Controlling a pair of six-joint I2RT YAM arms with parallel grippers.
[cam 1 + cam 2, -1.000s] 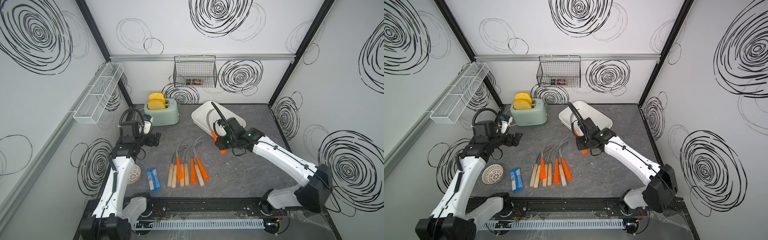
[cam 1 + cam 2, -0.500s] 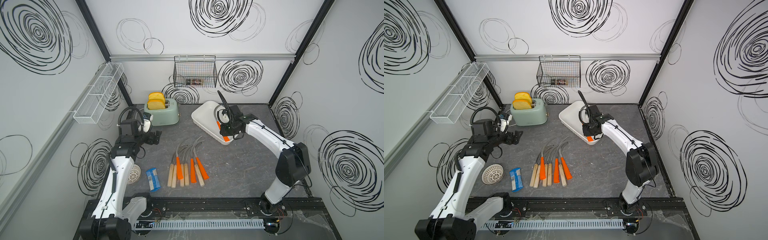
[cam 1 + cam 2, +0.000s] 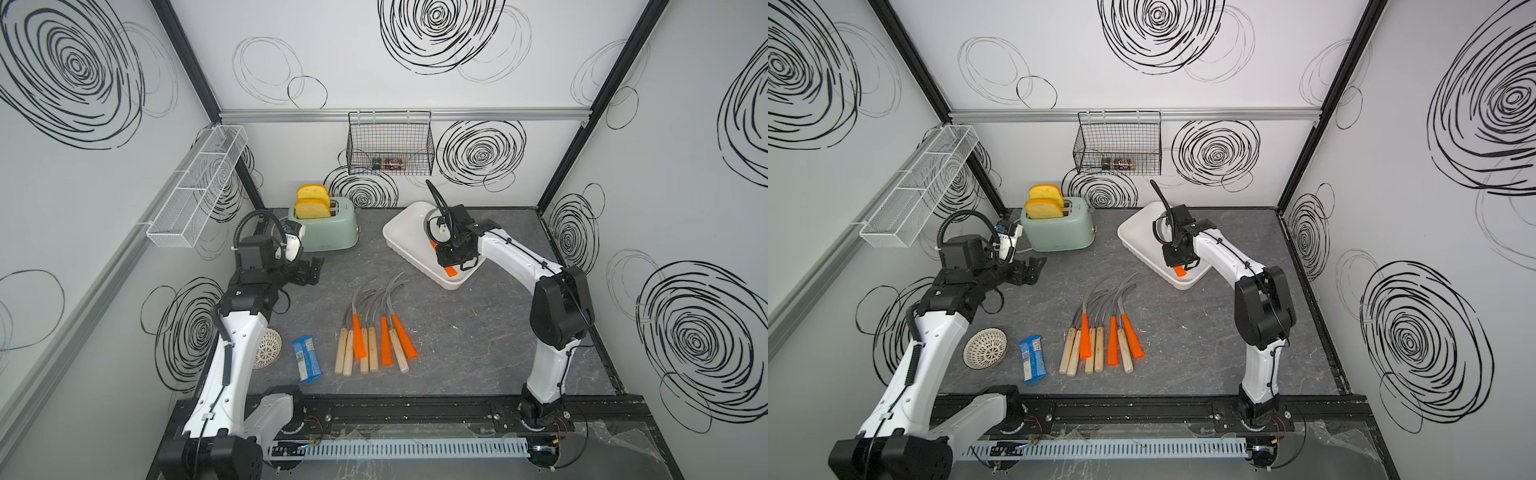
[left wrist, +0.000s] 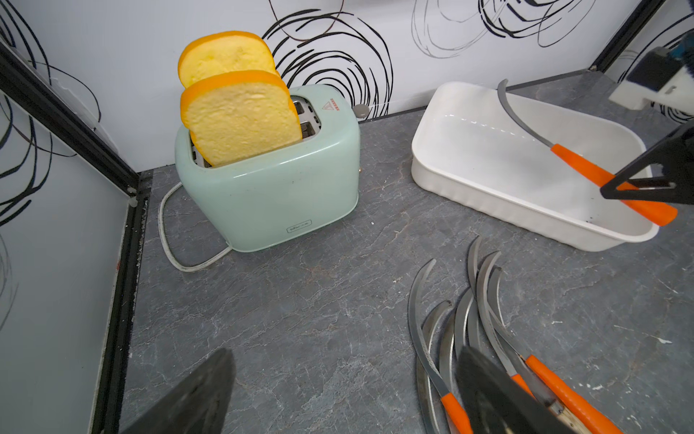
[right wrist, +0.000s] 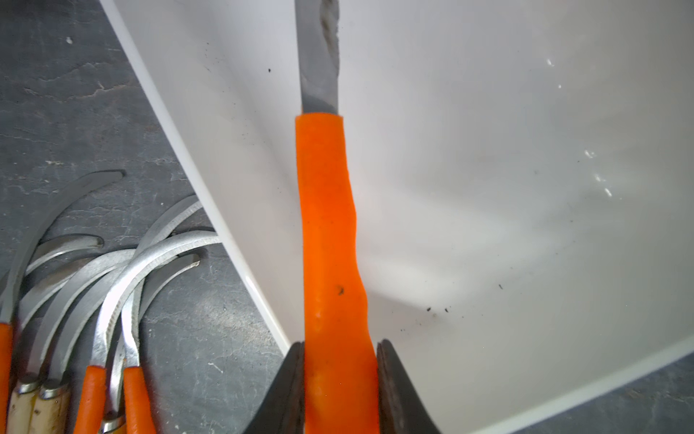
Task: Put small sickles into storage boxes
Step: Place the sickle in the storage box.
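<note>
Moved from above tabletop point(image 3: 478, 332): right pincer point(image 3: 446, 259), now over storage box point(image 3: 405, 235). Both top views: remaining small sickles point(image 3: 1100, 340) fanned mid-tabletop. Left wrist: left pincer point(image 4: 343, 353) spread wide. Right wrist: right pincer pinching orange-handled sickle point(image 5: 330, 225) above box interior.

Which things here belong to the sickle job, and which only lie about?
Job: orange sickle, right gripper holding it, white tub, sickle pile.
Lying about: toaster, blue packet, white strainer, wire basket, mesh rack.
</note>
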